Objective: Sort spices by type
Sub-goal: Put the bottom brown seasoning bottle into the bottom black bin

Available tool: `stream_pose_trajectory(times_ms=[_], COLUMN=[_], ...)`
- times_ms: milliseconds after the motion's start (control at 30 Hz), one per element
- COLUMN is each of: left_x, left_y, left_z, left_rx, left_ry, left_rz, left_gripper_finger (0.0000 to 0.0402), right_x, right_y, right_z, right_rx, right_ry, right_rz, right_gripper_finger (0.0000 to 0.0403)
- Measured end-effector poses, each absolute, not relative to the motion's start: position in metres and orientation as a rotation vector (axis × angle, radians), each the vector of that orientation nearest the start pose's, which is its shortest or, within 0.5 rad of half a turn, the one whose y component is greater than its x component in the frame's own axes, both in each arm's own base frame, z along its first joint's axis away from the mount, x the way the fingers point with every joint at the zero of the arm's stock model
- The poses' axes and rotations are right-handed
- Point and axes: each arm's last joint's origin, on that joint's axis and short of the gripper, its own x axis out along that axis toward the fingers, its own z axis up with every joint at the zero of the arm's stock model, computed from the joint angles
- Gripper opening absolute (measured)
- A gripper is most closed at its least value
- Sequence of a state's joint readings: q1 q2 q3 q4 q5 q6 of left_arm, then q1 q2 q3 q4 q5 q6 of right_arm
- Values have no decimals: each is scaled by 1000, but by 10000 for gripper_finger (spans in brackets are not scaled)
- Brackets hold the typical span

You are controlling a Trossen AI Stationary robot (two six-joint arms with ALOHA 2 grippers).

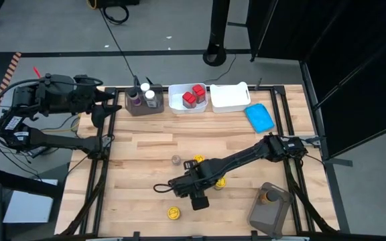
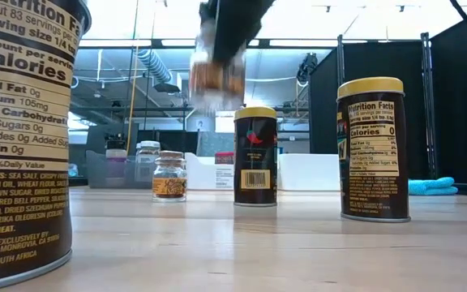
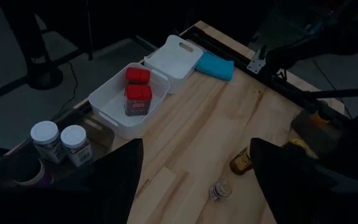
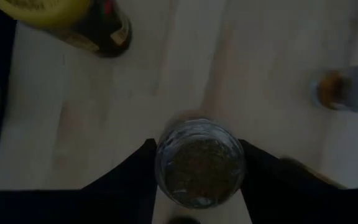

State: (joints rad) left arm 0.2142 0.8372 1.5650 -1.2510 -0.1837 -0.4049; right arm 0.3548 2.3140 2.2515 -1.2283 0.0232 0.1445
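- High view: the right arm reaches from the right edge across the wooden tabletop (image 1: 153,144) toward the near middle, its right claw (image 1: 194,189) low among yellow-lidded jars (image 1: 198,160); what it grips is hidden here. Another yellow-lidded jar (image 1: 173,213) stands closer to the near edge, and a small clear jar (image 1: 175,160) stands alone mid-tabletop. Along the far edge sit a grey bin (image 1: 144,108) with white-capped jars (image 1: 151,95), a white tub (image 1: 179,104) with red-capped jars (image 1: 193,95), an empty white tub (image 1: 230,98) and a blue cloth (image 1: 259,117). A second grey bin (image 1: 269,207) lies at the near right corner with an amber jar (image 1: 271,196) in it. The left arm waits folded at the far left corner, with its left claw (image 1: 108,106) there.
- Low view: a glass jar (image 2: 215,77) hangs off the tabletop, clamped from above, which no overhead shot shows. Dark yellow-lidded tins (image 2: 255,156) stand upright.
- Left wrist view: the left claw's fingers (image 3: 120,180) are spread wide, holding nothing.
- Right wrist view: the right claw's fingers (image 4: 132,171) are closed on the glass jar (image 4: 199,163), seen from its end above bare wood.
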Motion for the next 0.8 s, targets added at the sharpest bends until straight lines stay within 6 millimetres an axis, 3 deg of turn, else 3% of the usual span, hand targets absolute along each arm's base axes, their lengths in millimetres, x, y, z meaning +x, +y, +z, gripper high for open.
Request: stream_pose_trajectory(times_ms=[167, 533, 667, 800], left_x=[67, 67, 67, 67], left_y=[20, 20, 20, 20], left_z=[459, 459, 459, 459], left_rx=[-399, -394, -394, -393], left_ry=[441, 445, 445, 445], left_rz=[490, 488, 488, 488], left_gripper_finger=[301, 301, 301, 301], right_x=[426, 347, 324, 304], right_y=[168, 200, 219, 242], right_z=[284, 348, 363, 366], right_rx=[-110, 61, 175, 288], right_ry=[1309, 1324, 1264, 1251], right_rz=[139, -49, -121, -175], right_gripper_finger=[192, 193, 193, 193])
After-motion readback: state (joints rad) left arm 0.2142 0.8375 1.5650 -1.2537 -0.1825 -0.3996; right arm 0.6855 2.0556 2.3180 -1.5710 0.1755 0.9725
